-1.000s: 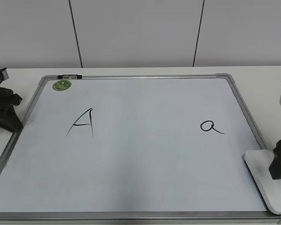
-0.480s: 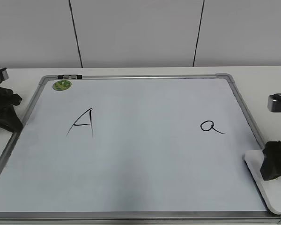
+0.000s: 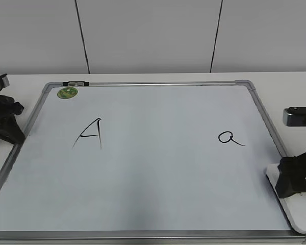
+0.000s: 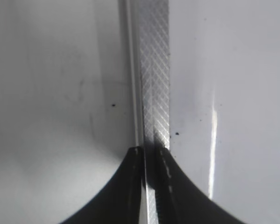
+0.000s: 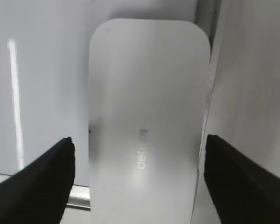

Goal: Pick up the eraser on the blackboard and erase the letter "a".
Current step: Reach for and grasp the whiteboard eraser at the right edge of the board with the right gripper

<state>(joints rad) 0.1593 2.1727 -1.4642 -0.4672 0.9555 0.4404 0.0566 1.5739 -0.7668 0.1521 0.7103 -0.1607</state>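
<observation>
the eraser (image 5: 147, 126) is lying at the whiteboard's (image 3: 158, 168) near right corner, overhanging the silver frame there, and the right gripper (image 3: 292, 179) is hovering directly above it. in the right wrist view the jaws are standing wide apart and released, one dark finger showing at the lower left and one at the lower right, with the white block sitting between them and holding nothing yet. the eraser's long axis is running away from the wrist camera, so the jaws are straddling its short width, which looks like the right way to pinch it. neither finger appears to be touching the block; i cannot tell how much height remains above it.

the letter "a" (image 3: 229, 137) is sitting on the board up and to the left of the eraser, near but apart, well inside the right arm's side. the left gripper (image 4: 151, 186) is parked at the far left edge over the frame rail; its fingers are showing only a narrow slit, so they look closed and empty. the right arm is clearly the nearer one, and the coming move probably calls for a straight descent and a squeeze across the short sides.
</observation>
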